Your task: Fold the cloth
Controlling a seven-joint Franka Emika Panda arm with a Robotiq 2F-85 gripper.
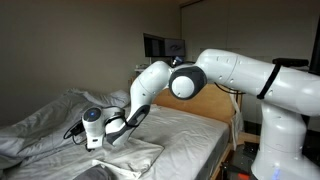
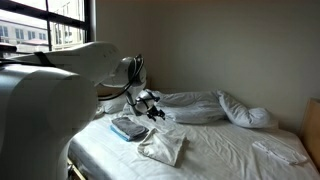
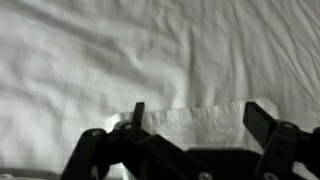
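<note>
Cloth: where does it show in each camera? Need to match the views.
Exterior view: the cloth lies at bottom centre, wrinkled.
Exterior view: the cloth lies at lower centre, crumpled, just under the gripper.
Wrist view: the cloth is the whiter patch at bottom centre, between the open jaws.
Shared landmark: the gripper, right by the cloth in every view. The duvet lies beyond it in both exterior views.

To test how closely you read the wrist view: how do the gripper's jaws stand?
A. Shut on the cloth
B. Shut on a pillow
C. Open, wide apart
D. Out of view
C: in the wrist view the gripper has its fingers set far apart, and the cloth lies between them, not pinched.
</note>
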